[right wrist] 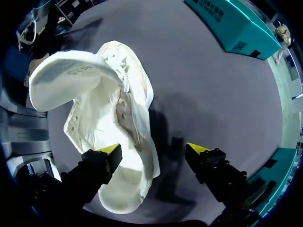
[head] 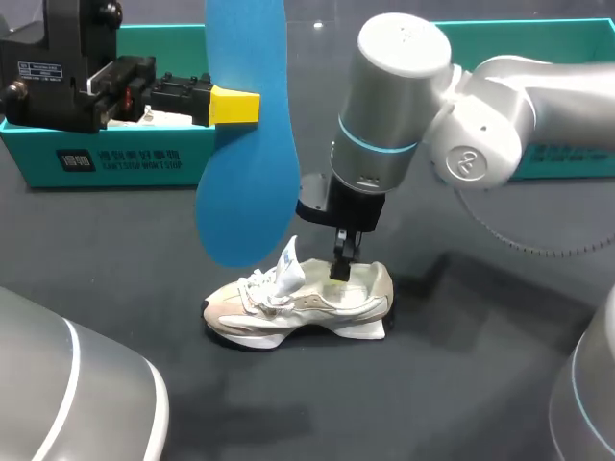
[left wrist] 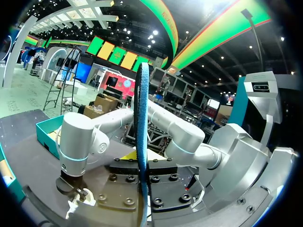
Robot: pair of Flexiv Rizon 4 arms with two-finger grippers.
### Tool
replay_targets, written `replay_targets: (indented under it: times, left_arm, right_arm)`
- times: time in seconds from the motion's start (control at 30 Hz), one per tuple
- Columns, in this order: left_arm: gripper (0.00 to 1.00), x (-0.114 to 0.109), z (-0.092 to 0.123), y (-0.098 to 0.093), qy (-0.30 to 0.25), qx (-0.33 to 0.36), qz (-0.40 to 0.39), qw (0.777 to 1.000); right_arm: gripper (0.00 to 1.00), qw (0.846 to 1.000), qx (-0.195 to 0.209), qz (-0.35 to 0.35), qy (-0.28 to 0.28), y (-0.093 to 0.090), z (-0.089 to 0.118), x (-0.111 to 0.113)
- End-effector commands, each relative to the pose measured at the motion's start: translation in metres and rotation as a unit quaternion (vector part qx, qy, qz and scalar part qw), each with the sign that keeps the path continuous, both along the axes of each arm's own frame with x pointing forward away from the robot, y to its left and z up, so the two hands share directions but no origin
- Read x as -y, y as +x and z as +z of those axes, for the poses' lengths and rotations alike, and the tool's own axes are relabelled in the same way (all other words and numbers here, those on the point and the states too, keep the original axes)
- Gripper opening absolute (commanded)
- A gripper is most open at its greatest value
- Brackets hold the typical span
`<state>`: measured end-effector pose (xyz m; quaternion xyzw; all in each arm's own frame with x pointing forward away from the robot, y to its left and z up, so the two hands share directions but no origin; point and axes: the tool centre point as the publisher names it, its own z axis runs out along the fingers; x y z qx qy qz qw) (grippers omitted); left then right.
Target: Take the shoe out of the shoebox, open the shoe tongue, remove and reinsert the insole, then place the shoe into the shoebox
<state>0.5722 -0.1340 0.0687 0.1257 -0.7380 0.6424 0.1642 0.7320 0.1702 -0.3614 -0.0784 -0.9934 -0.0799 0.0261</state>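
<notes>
We pinch the insole (head: 245,182) aloft in our left gripper (head: 252,106) near the shoe (head: 307,303) at mid-table, our right gripper (right wrist: 154,150) spread astride its heel, so reinsertion looks next, needing toe-first aiming.

Bright blue for the insole (head: 245,144). Off-white with beige panels and a black toe edge for the shoe (head: 298,303). Teal for the shoebox (head: 106,158). Dark grey for the counter (head: 432,384). Yellow tips on the right gripper (right wrist: 152,150); silver-grey with a pale blue ring for the right arm (head: 394,86).
</notes>
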Motion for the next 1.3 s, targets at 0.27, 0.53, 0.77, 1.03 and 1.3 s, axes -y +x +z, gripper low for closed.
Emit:
replay_targets:
  times: [0.27, 0.53, 0.77, 1.03, 1.3]
  left_arm:
    - [0.00, 0.001, 0.001, 0.002, 0.003, 0.000, -0.002, 1.000]
    - [0.00, 0.001, 0.001, 0.002, 0.003, 0.000, -0.002, 1.000]
    - [0.00, 0.001, 0.001, 0.002, 0.003, 0.000, -0.002, 1.000]
    - [0.00, 0.001, 0.001, 0.002, 0.003, 0.000, -0.002, 1.000]
    - [0.00, 0.001, 0.001, 0.002, 0.003, 0.000, -0.002, 1.000]
  right_arm:
    - [0.76, 1.000, -0.017, -0.001, 0.003, -0.007, -0.019, -0.004]
    - [0.67, 0.999, -0.032, 0.004, -0.002, -0.006, -0.031, -0.007]
    - [0.48, 0.999, -0.037, 0.008, -0.006, -0.008, -0.035, -0.009]
    - [0.40, 0.999, -0.041, 0.013, -0.011, -0.012, -0.040, -0.010]
    - [0.00, 0.999, -0.048, 0.017, -0.015, -0.017, -0.041, -0.011]
